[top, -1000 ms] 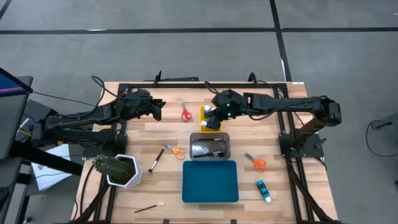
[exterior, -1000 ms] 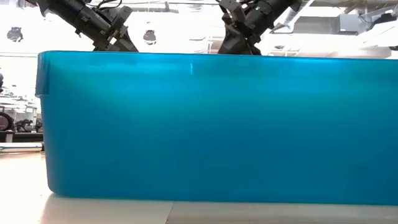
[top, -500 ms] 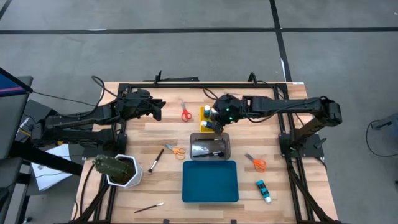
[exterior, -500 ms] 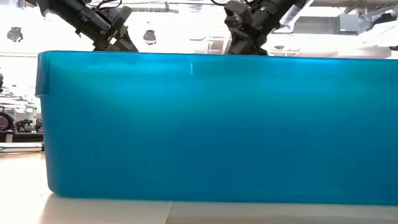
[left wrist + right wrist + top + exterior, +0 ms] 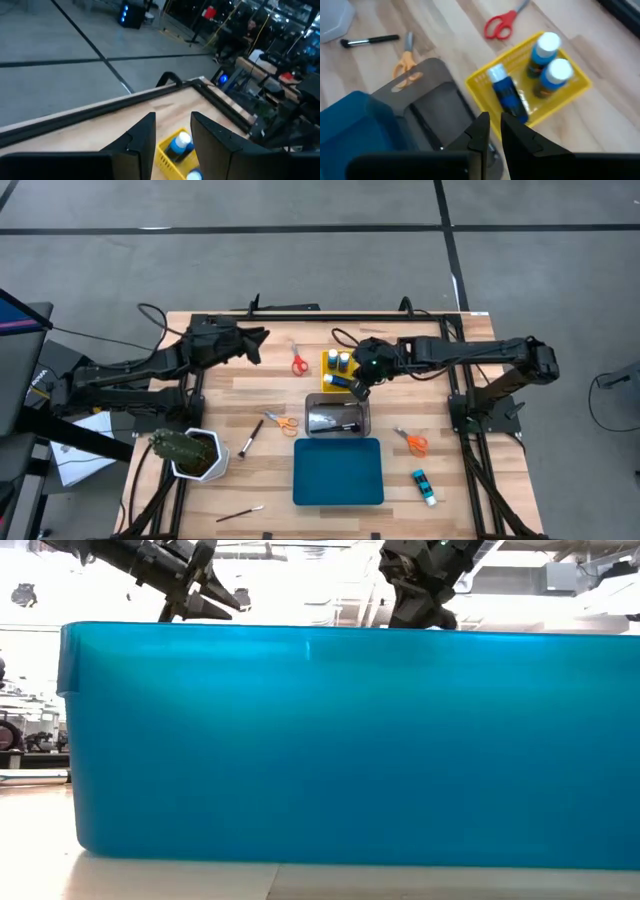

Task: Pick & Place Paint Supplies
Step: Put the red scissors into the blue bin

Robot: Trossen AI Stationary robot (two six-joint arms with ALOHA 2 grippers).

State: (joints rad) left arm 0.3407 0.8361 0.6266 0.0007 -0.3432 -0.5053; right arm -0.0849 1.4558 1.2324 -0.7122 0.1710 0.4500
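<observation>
Right gripper has pulled off the yellow tray toward 4 o'clock since a second ago; the third bottle it carried now lies in the tray. Left gripper lifted and swung a bit toward 1 o'clock

Left to right on the high view:
- cactus pot at 8 o'clock, brush beside it, another brush near the front edge
- left gripper hangs over the back-left of the table, fingers partly apart, holding nothing
- orange scissors mid-left, red scissors at 11 o'clock just left of the yellow tray
- yellow tray holds two upright blue bottles and one lying flat
- right gripper sits between the yellow tray and the clear tray, fingers nearly closed, empty
- blue tray at 6 o'clock, orange scissors at 4 o'clock, last loose bottle at 5 o'clock

Step in hand, my read: retreat after the drop, then next pick. You want to lift clear before swinging so the fingers don't clip the tray rim or tip the upright bottles. The loose bottle at 5 o'clock looks like the right arm's natural target; open wide and close across its body so it can't roll away

Surface: light wood slats in a black frame. Room: grey floor with dark tape lines; the low view is mostly blocked by the blue tray wall; desks, and what may be a seated person, show far off in the left wrist view
</observation>
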